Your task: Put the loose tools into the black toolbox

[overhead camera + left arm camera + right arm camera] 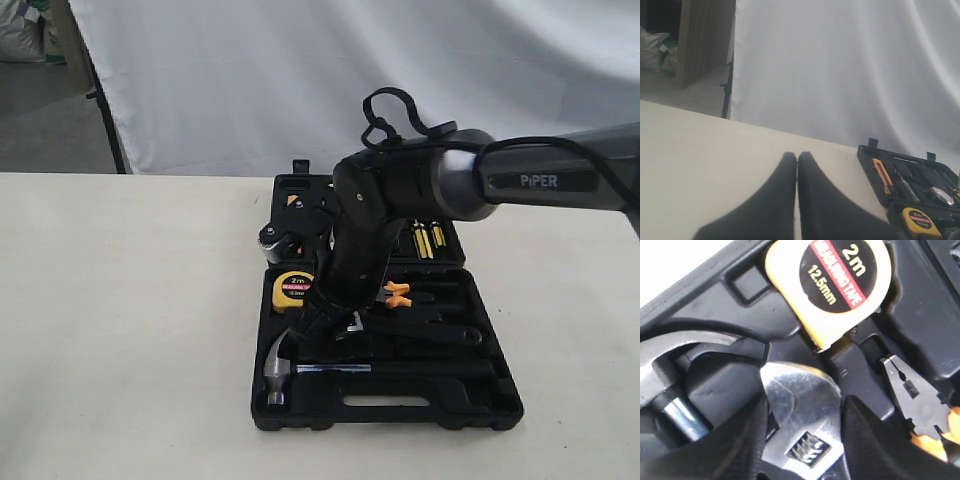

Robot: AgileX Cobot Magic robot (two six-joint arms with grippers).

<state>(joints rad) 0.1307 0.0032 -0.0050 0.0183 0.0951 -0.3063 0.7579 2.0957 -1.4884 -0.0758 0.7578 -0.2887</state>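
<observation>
The black toolbox (497, 398) lies open on the table. My right gripper (805, 399) reaches down into its near half (322, 325), and its fingers press on both sides of the silver adjustable wrench head (802, 410). The wrench (352, 322) sits low over a recess next to the claw hammer (277, 366), which lies in the near left of the case; its silver head (652, 377) also shows. My left gripper (797, 156) hangs shut and empty over bare table, left of the toolbox (866, 154). The tape roll is the yellow tape measure in the case.
A yellow tape measure (293, 288) (832, 282) and orange-handled pliers (397, 293) (920, 410) rest in the case by the wrench. Yellow-handled screwdrivers (428, 238) and an orange tool (882, 175) sit in the far half. A white backdrop hangs behind the table.
</observation>
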